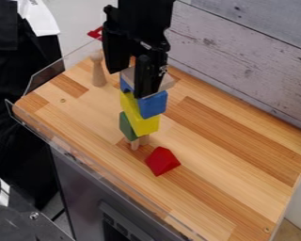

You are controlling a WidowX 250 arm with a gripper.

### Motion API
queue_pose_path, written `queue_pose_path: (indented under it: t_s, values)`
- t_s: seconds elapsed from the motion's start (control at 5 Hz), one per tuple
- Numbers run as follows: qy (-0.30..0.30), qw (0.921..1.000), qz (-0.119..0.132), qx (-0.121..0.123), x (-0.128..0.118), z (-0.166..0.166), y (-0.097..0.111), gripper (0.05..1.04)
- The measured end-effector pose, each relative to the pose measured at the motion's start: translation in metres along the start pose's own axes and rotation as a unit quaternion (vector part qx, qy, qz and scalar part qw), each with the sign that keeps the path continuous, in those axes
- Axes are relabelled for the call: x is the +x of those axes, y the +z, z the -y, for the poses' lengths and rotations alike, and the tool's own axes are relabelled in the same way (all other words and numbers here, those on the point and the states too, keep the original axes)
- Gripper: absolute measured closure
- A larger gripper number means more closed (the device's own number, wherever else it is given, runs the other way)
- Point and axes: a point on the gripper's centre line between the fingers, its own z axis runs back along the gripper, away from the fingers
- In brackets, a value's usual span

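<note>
The gripper [131, 82] hangs from the top edge over a tower of blocks, its fingers apart around the tower's upper end. On top lies a pale wooden block [169, 84], partly hidden behind the nearer finger. Beneath it is a blue block [153, 104], then a yellow block [143, 123]. Lower down are a green block [128, 127] and small light wooden pieces [135, 144] standing on the wooden board. Whether the fingers touch the pale block cannot be told.
A red block [162, 161] lies in front of the tower on the wooden board [222, 164]. A wooden peg-shaped piece [98, 70] stands at the back left. Clear low walls edge the board's left and front, and a plank wall [241, 56] runs behind.
</note>
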Motion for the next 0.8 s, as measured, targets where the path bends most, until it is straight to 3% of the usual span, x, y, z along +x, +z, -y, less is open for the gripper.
queue_pose_path:
  t_s: [0.8]
  values:
    - [0.000, 1.0000, 0.005, 0.003, -0.0018, 0.0027, 0.0026, 0.083]
